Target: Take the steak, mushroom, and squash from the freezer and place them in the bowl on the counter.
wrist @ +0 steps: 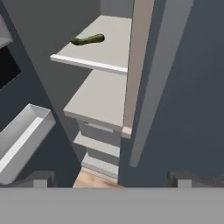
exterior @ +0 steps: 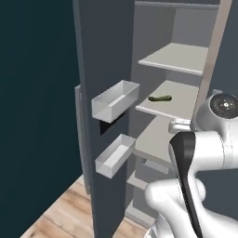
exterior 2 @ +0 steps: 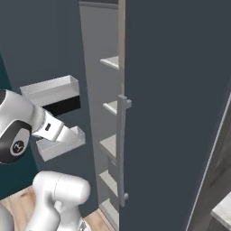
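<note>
pincer (wrist: 112,179) wide open and empty, squash (wrist: 88,39) lies up on the freezer (exterior: 111,46) shelf; risky reach, could clip the shelf edge

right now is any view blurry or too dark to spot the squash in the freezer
Left base view: flat even light, sharp; the squash lies plain on a pale shelf, though small. Hand view: sharp too, squash clear near the top. Right base view: the freezer door is a dark mass and no squash can be made out.
</note>
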Motion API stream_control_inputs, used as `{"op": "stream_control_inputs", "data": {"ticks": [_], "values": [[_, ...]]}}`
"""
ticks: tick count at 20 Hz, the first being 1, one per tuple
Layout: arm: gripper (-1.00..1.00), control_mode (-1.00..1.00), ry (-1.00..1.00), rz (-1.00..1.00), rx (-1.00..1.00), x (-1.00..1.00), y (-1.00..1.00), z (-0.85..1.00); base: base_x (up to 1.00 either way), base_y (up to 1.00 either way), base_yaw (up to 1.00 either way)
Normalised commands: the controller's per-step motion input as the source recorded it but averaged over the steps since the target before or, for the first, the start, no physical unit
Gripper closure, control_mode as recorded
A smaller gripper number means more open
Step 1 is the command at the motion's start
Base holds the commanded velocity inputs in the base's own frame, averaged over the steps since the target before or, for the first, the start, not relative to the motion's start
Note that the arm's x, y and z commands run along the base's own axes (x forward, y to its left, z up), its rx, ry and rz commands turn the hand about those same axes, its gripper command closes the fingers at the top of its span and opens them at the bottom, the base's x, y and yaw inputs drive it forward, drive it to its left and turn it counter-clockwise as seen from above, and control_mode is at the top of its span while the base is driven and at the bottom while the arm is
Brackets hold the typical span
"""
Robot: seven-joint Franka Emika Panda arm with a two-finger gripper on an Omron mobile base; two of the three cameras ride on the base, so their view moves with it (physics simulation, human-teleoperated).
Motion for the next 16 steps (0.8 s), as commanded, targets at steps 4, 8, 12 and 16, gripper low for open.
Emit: {"op": "stream_control_inputs", "data": {"ticks": [4,8,12,16], "values": [[-1.00,1.00,0.00,0.00,0.00,0.00,0.00,0.00,0.26,-0.12,-0.06],[-1.00,1.00,0.00,0.00,0.00,0.00,0.00,0.00,0.00,0.04,-0.38],[-1.00,1.00,0.00,0.00,0.00,0.00,0.00,0.00,0.00,0.05,-0.52],[-1.00,1.00,0.00,0.00,0.00,0.00,0.00,0.00,0.00,0.03,-0.45]]}}
